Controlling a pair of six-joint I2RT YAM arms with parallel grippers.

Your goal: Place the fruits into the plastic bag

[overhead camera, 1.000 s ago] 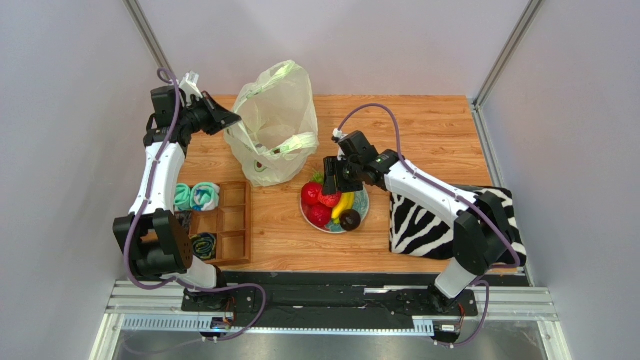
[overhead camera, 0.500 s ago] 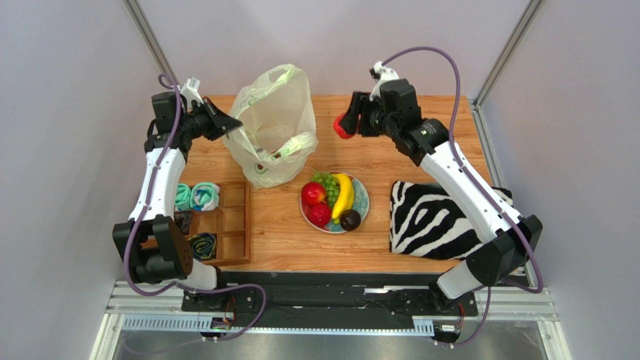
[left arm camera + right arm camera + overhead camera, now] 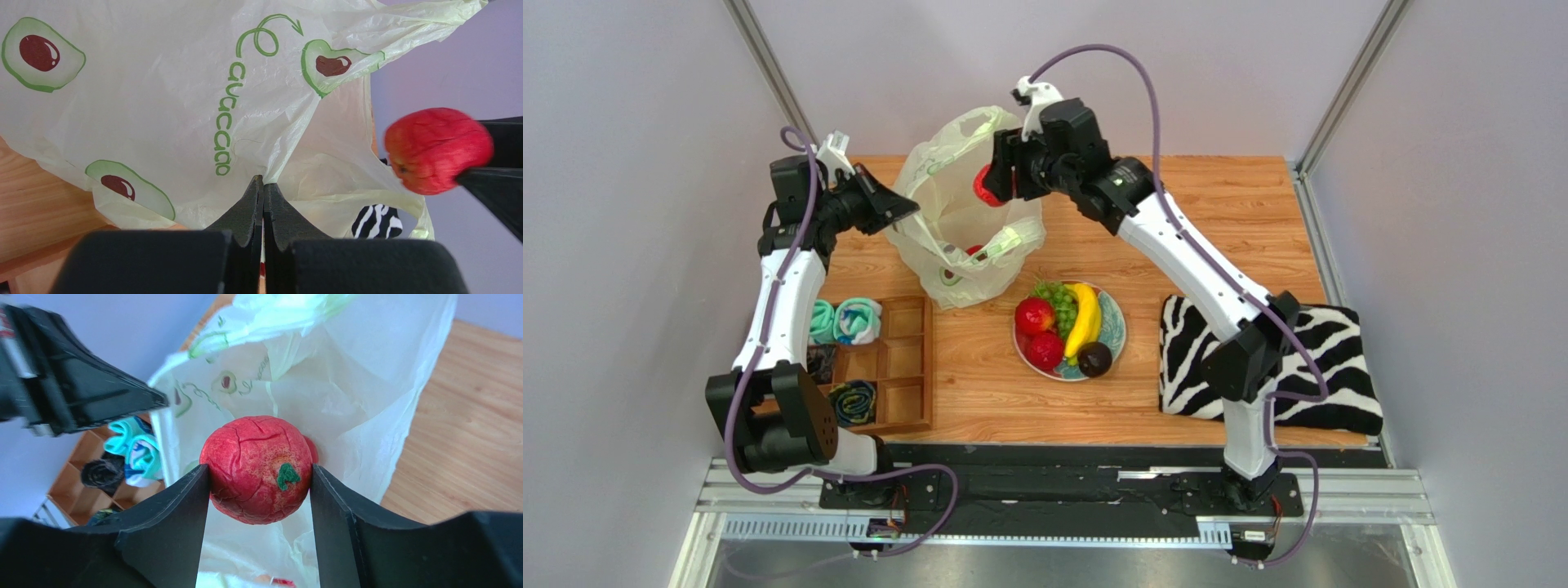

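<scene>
The pale yellow-green plastic bag (image 3: 971,208) stands at the back of the table with its mouth held up. My left gripper (image 3: 906,213) is shut on the bag's left rim (image 3: 270,165). My right gripper (image 3: 989,186) hangs over the bag's mouth, shut on a red round fruit (image 3: 258,469) that also shows in the left wrist view (image 3: 437,150). Something red (image 3: 976,250) lies inside the bag. On the plate (image 3: 1116,328) remain a banana (image 3: 1086,316), green grapes (image 3: 1055,300), two red fruits (image 3: 1039,333) and a dark oval fruit (image 3: 1093,359).
A wooden compartment tray (image 3: 901,368) with rolled teal cloth bundles (image 3: 844,321) sits at the left. A zebra-striped cloth (image 3: 1271,361) lies at the right. Grey walls and metal posts close in the back and sides.
My right arm has lifted the red fruit off the plate, swung it back and then left until it hangs over the bag's mouth. The left gripper kept its hold on the bag.
</scene>
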